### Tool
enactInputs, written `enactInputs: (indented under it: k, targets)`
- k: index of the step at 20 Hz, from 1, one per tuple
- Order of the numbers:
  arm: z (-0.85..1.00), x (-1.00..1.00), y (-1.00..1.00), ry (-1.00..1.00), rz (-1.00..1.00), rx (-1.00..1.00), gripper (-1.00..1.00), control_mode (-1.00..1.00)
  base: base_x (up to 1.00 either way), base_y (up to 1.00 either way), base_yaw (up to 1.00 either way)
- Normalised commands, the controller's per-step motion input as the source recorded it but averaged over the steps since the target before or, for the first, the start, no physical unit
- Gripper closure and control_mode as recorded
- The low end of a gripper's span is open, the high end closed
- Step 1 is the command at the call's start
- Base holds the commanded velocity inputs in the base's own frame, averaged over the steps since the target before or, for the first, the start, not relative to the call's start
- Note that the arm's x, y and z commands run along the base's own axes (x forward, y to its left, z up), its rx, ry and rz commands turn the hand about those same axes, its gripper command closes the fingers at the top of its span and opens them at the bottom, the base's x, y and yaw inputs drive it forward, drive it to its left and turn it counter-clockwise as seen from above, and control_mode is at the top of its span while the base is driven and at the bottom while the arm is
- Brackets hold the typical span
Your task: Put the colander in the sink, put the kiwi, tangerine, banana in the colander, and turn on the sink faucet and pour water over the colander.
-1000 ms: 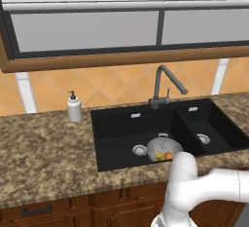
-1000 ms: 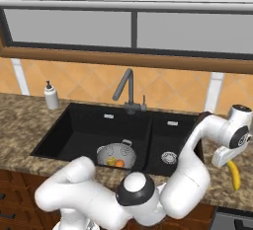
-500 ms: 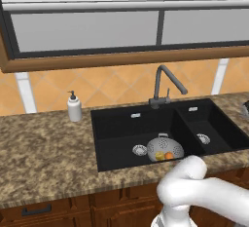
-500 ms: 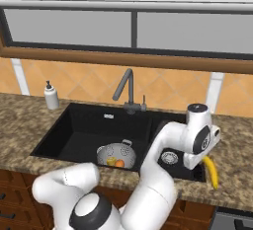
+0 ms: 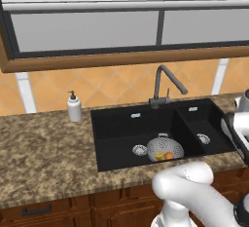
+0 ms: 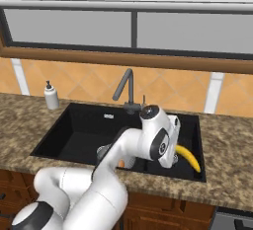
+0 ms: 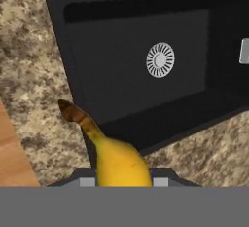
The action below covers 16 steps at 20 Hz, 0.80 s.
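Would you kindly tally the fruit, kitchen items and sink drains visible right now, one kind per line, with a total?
Fruit: 3 – banana held in the claw, tangerine and a yellowish piece in the colander.
Colander: 1, in the large basin of the sink.
Faucet: 1.
Soap dispenser: 1.
Drains: 2.
Total: 8.

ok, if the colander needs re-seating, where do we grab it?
Probably the far rim of the colander, from straight above, one claw finger inside, one outside. It sits upright in the sink's large basin, and the tangerine lies at its near side, so the far rim is free.
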Motion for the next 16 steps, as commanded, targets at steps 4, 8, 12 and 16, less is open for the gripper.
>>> enactInputs:
  k: [4,8,12,16]
  targets:
    - [0.41,-0.11,0.80,0.08,0.37,0.00,1.00,-1.00,0.00,0.00,0.00]
    - [0.42,-0.13,0.84,0.03,0.24,0.00,1.00,-1.00,0.00,0.00,0.00]
    - [0.36,-0.09,0.89,0.11,0.12,-0.01,1.00,-1.00,0.00,0.00,0.00]
    - [0.21,-0.16,0.93,0.11,0.01,-0.03,1.00,-1.00,0.00,0.00,0.00]
